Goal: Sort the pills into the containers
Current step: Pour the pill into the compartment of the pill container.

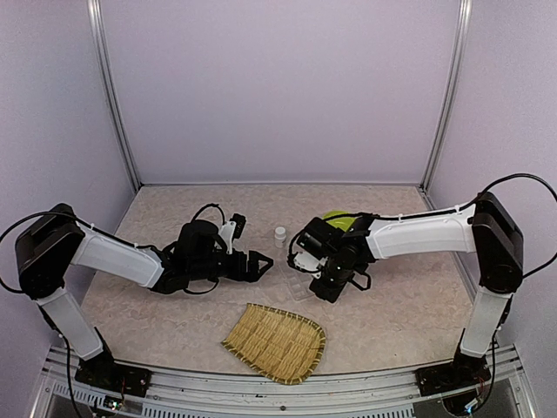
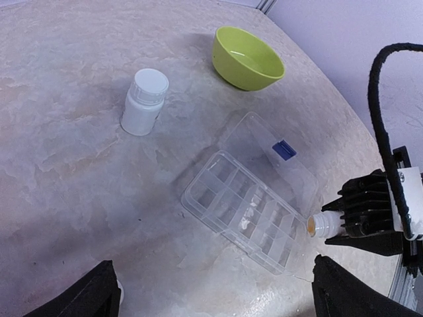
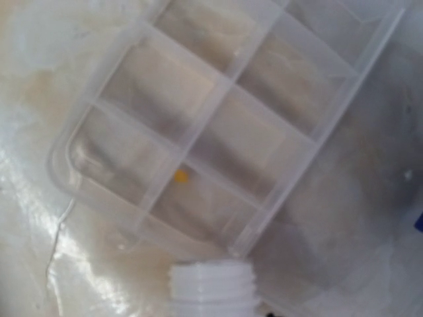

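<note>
The clear organiser box lies open on the table, its lid folded back and showing a small blue mark. My right gripper is shut on a small white bottle, uncapped and tipped on its side. The bottle's mouth is at the box's end compartments. One yellow pill lies in a compartment near a divider. My left gripper stands open and empty on the left of the box, its fingers wide apart. From above, my right gripper is at the box's right side.
A capped white bottle stands upright behind the box. A lime-green bowl sits further back on the right. A woven bamboo tray lies near the table's front edge, between the arms.
</note>
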